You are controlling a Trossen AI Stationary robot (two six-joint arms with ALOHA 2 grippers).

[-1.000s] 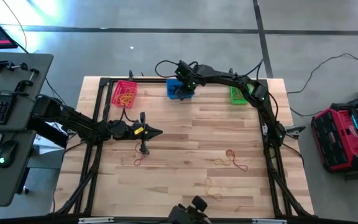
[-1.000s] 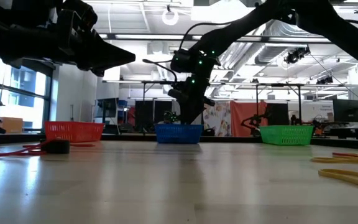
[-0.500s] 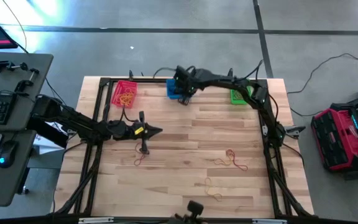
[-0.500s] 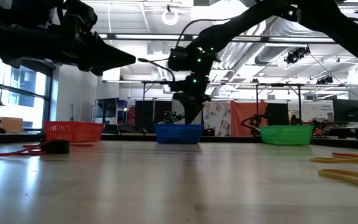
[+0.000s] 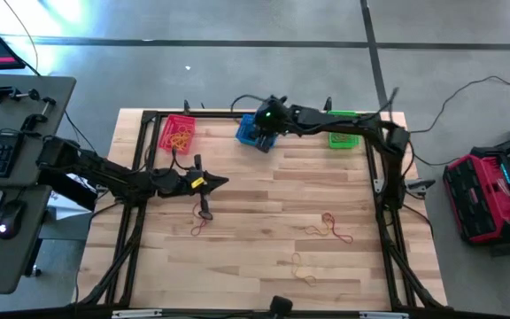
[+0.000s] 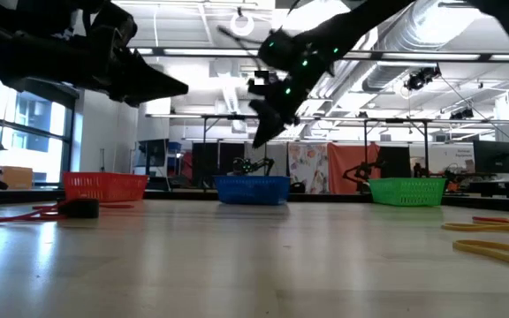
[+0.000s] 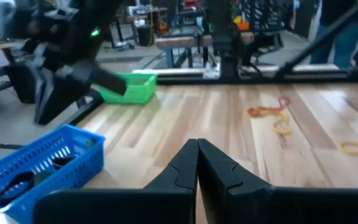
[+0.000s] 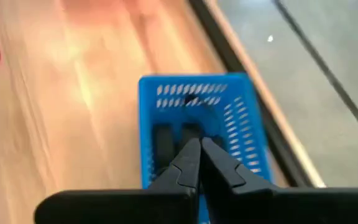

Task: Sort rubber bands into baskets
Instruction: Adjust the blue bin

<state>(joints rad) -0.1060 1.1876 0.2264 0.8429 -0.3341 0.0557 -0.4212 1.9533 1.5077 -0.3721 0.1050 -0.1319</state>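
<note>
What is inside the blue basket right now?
The blue basket holds short black rubber bands, seen in both wrist views. The shut right pincer above it covers the middle of the floor, so the full count cannot be told.

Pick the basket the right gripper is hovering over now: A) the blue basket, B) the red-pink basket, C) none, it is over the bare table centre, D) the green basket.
A: the right wrist view looks past the shut right gripper straight down into the blue basket, with black bands lying inside it, and the high view puts that gripper at the same basket.
</note>
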